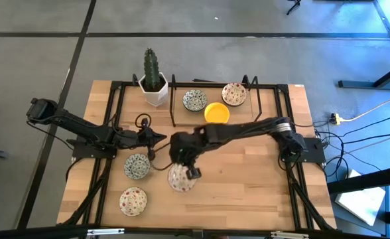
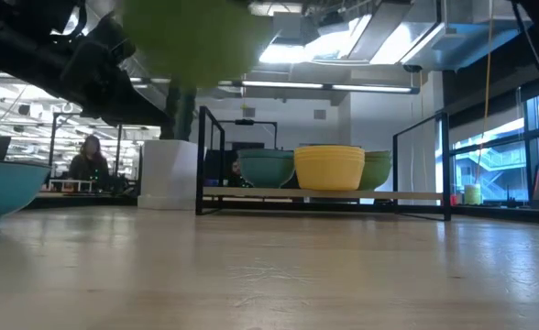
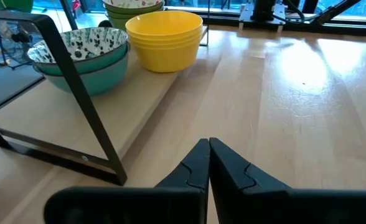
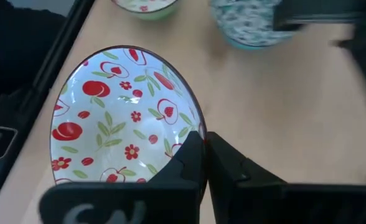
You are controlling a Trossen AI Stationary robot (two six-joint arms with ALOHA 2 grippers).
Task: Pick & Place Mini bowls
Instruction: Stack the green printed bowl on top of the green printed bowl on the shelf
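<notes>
While the left arm waits on the left part of the tabletop point(image 1: 248, 192), its left end effector point(image 1: 160, 137) sits left of the wooden tray point(image 1: 261, 109), fingers pressed together on nothing, as the left wrist view shows.

Items left of the tray, from far left:
- red-speckled bowl point(image 1: 132, 201), toward the near tabletop edge, well apart from the tray.
- blue-green patterned bowl point(image 1: 136, 166), just beyond it, resting free on the tabletop.
- white cactus pot point(image 1: 155, 91), just beside the tray's left end, upright.
- apple-print bowl point(image 4: 124, 118), between the loose bowls and the tray's near side; the right end effector point(image 4: 205, 155) is pinched shut on its rim, one finger inside and one outside. The bowl hangs clear of the tabletop.

Items on the tray, left to right:
- blue-green bowl stack point(image 1: 195, 100).
- yellow bowl stack point(image 1: 217, 113), at the near edge.
- red-speckled bowl stack point(image 1: 234, 93), at the far side.

The right arm reaches in from right of the tray.
</notes>
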